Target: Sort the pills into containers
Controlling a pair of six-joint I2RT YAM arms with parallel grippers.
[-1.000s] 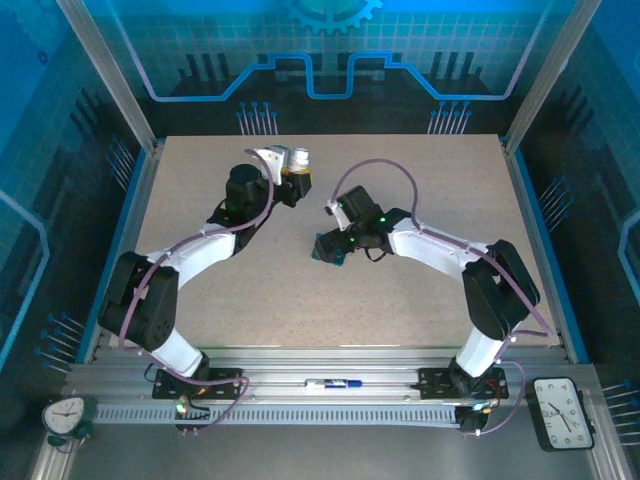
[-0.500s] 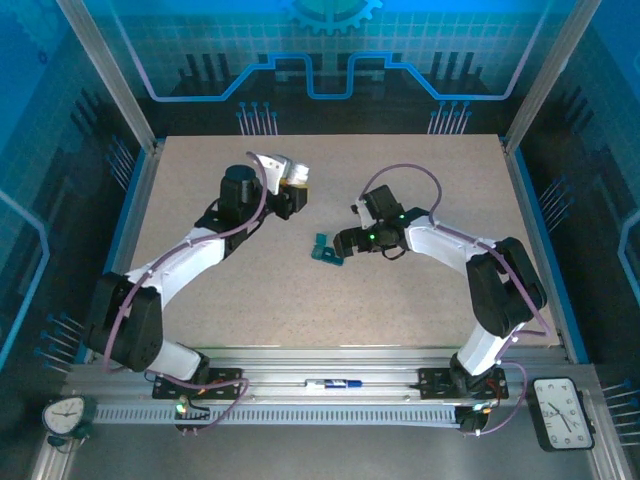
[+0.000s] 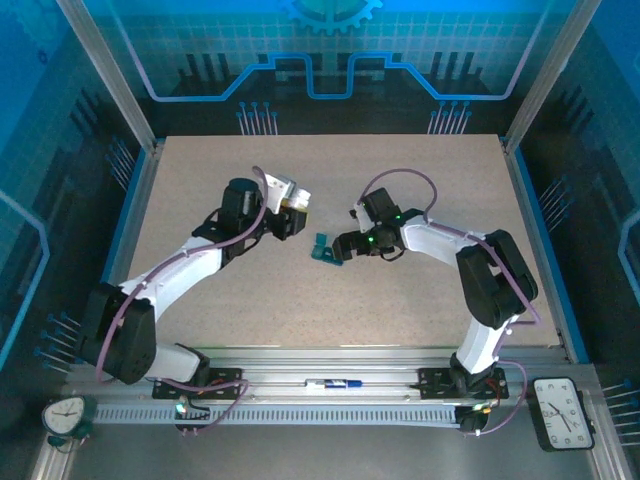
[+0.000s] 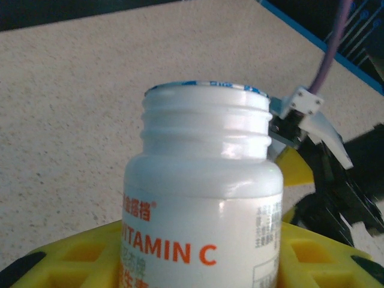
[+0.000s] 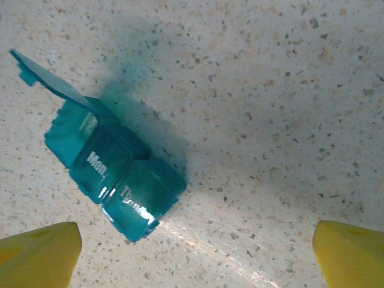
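My left gripper (image 4: 198, 264) is shut on a white "Vitamin C" bottle (image 4: 204, 198), held upright with its cap off and the threaded neck bare. What is inside is hidden, so the pills are out of view. From above, the bottle (image 3: 296, 205) hangs just left of the dark teal pill box (image 3: 322, 250). The pill box (image 5: 114, 174) lies on the table with one end lid (image 5: 54, 81) flipped up and the other two compartments closed. My right gripper (image 5: 195, 252) is open just right of the box, with nothing between its yellow fingertips (image 5: 42, 255).
The speckled beige tabletop (image 3: 420, 180) has bare room all around the two grippers. My right arm (image 4: 336, 192) sits close behind the bottle in the left wrist view. Blue walls and metal posts (image 3: 530, 190) border the table.
My left arm has carried the bottle down, closer to the pill box. My right gripper has drawn back to the right off the box, which stays in place.
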